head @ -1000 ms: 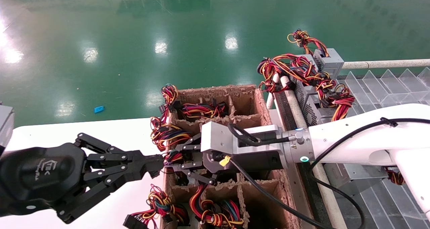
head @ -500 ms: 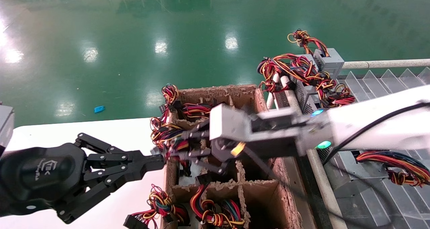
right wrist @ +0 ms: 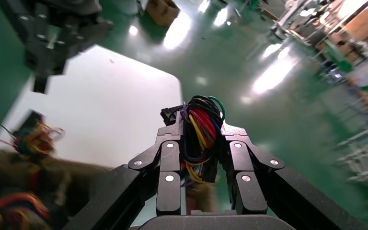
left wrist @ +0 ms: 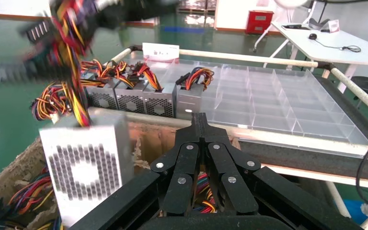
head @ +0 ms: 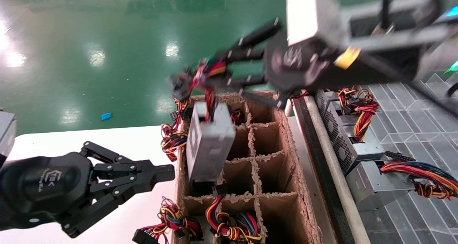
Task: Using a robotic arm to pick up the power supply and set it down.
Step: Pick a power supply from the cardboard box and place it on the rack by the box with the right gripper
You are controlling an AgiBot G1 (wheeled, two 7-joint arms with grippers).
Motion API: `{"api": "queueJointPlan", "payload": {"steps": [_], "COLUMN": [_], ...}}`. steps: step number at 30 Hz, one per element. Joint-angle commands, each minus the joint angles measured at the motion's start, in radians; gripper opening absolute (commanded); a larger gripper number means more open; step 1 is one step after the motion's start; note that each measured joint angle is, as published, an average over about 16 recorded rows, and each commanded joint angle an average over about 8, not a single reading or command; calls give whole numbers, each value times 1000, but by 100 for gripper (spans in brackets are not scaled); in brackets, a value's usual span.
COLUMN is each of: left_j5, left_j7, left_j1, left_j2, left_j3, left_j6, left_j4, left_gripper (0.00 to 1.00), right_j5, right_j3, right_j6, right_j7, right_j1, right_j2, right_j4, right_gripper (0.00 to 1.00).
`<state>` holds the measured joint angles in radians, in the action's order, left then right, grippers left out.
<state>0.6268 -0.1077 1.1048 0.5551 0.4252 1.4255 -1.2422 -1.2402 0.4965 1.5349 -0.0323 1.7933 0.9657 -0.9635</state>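
My right gripper (head: 191, 80), on the white robotic arm, is raised above the cardboard box (head: 290, 140). It is shut on the red, yellow and black wire bundle (right wrist: 200, 120) of the power supply (head: 207, 144). The silver-grey box with its perforated side (left wrist: 84, 167) hangs tilted from those wires, its lower end still level with the box cells. The right gripper (right wrist: 201, 128) has the wires pinched between its fingers. My left gripper (head: 168, 172) stays shut and empty over the white table (head: 107, 140), just left of the box; its tips (left wrist: 201, 120) are pressed together.
More power supplies (head: 343, 140) with wire bundles lie along the rail and clear divided tray (head: 422, 129) on the right, seen as a row (left wrist: 139, 98) from the left wrist. Other box cells hold wire bundles (head: 229, 229). Green floor lies beyond.
The right arm has swung sharply upward, drawing the power supply out of its cell by the wires. The left arm has not moved.
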Motion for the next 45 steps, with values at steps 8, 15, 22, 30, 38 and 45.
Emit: {"api": "queueJointPlan", "payload": {"steps": [8, 15, 22, 30, 38, 45], "left_j5": [0, 0, 0, 0, 0, 0], "left_j7": [0, 0, 0, 0, 0, 0], "left_j1": [0, 0, 0, 0, 0, 0], "left_j2": [0, 0, 0, 0, 0, 0], "left_j3": [0, 0, 0, 0, 0, 0], "left_j6": [0, 0, 0, 0, 0, 0], "left_j4": [0, 0, 0, 0, 0, 0], "left_gripper": [0, 0, 0, 0, 0, 0], "right_j5": [-98, -231, -368, -490, -591, -661], "right_j3": [32, 67, 91, 110, 128, 144], "right_j6": [23, -15, -76, -144, -197, -233], "right_j7": [-83, -158, -241, -286, -287, -279], "right_j1": [177, 293, 371, 422, 442, 427], "right_j2": [-27, -54, -84, -111, -147, -186], "right_j4": [20, 3, -20, -8, 8, 5], "right_gripper": [0, 0, 0, 0, 0, 0]}}
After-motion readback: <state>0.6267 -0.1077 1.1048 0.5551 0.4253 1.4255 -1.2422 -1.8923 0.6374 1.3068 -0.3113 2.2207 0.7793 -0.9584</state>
